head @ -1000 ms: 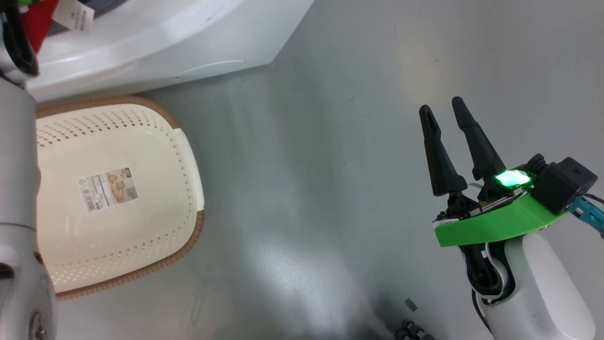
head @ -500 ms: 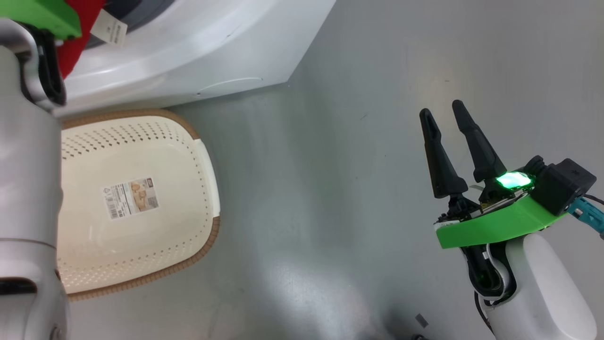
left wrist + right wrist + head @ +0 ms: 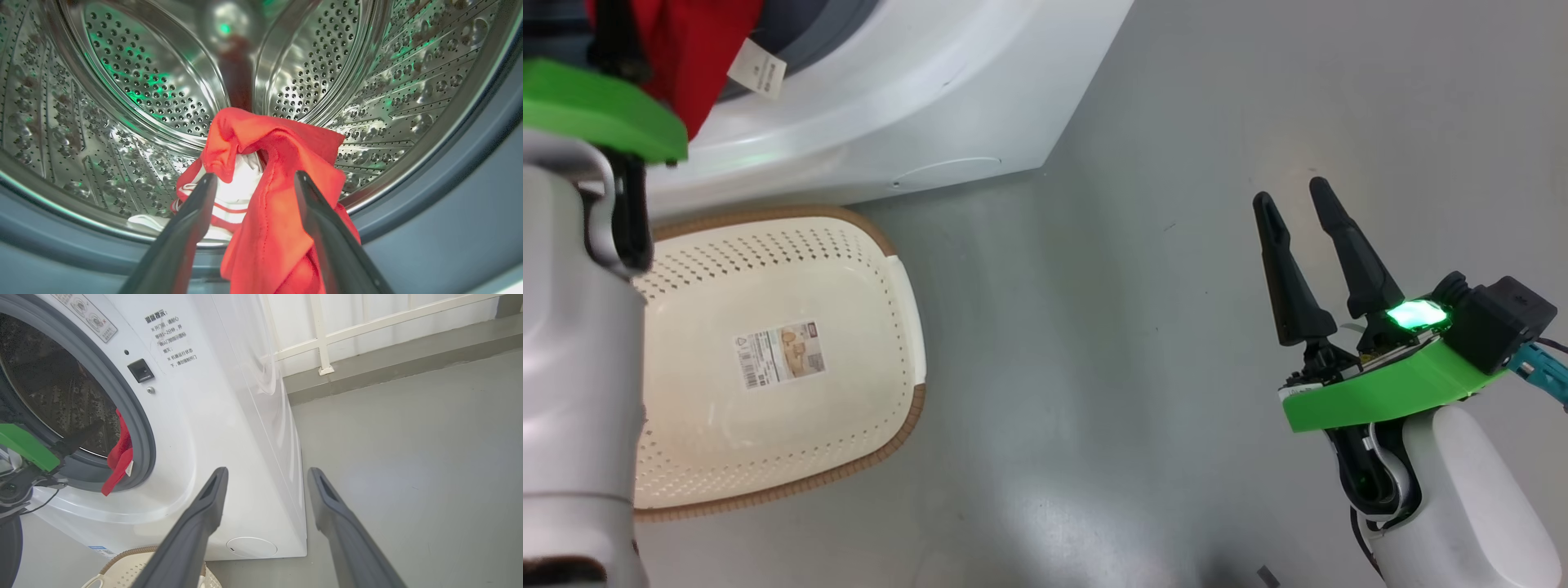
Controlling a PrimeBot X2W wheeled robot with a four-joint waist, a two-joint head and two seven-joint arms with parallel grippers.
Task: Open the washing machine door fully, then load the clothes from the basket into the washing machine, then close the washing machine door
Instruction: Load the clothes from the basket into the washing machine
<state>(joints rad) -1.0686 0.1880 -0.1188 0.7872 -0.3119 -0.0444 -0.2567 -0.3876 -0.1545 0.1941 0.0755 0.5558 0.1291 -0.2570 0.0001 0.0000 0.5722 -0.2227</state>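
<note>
Now the left gripper (image 3: 251, 177) points into the washing machine (image 3: 212, 428), its fingers spread with the clothes (image 3: 278, 228) bunched between them. The red fabric lies across the drum (image 3: 143, 94) lip and hangs over the grey seal (image 3: 139, 428). Beside the washing machine, the right gripper (image 3: 1289, 192) hovers above the floor (image 3: 1094, 327), fingers parted, holding nothing. The basket (image 3: 907, 278) sits just before the washing machine.

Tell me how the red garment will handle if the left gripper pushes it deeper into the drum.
Likely floppy: the red garment folds and droops between the open fingers of the left gripper. Probably light, since the thin fabric bunches easily. A push may crumple it rather than slide it, and its lower end hangs over the grey seal, so it could snag there.
</note>
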